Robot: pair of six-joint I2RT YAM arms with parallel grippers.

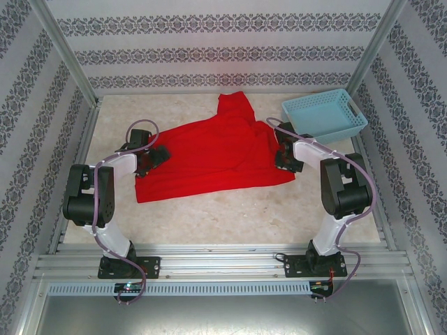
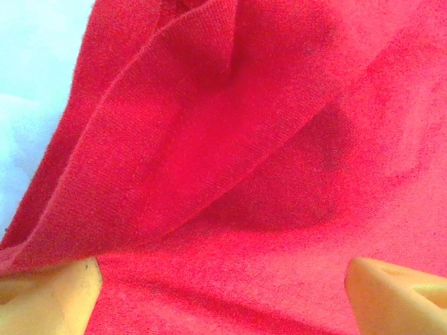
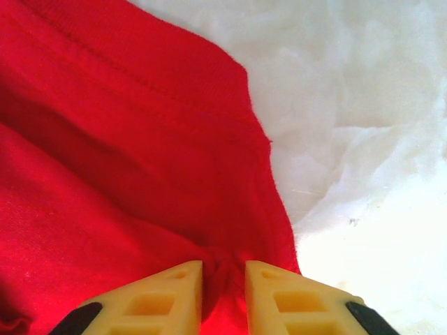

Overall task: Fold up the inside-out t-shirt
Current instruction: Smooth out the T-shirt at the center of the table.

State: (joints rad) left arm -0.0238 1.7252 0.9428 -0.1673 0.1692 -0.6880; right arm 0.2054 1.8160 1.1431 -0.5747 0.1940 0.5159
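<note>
Pinching t-shirt [image 3: 105,139], right hand [image 3: 223,272] low.

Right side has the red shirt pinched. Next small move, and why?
Probably close the left gripper on the plain red fabric t-shirt: its jaws stand wide over a fold at the shirt's left edge, while the right gripper pinches the right edge.

Bare table [image 1: 230,209] all along the near side, wide open for a pass. Far left corner, free as well. The red t-shirt [image 1: 209,164] covers the middle, left gripper [image 1: 158,155] and right gripper [image 1: 285,160] hemming its sides; blue basket [image 1: 334,131] blocks the far right corner.
</note>
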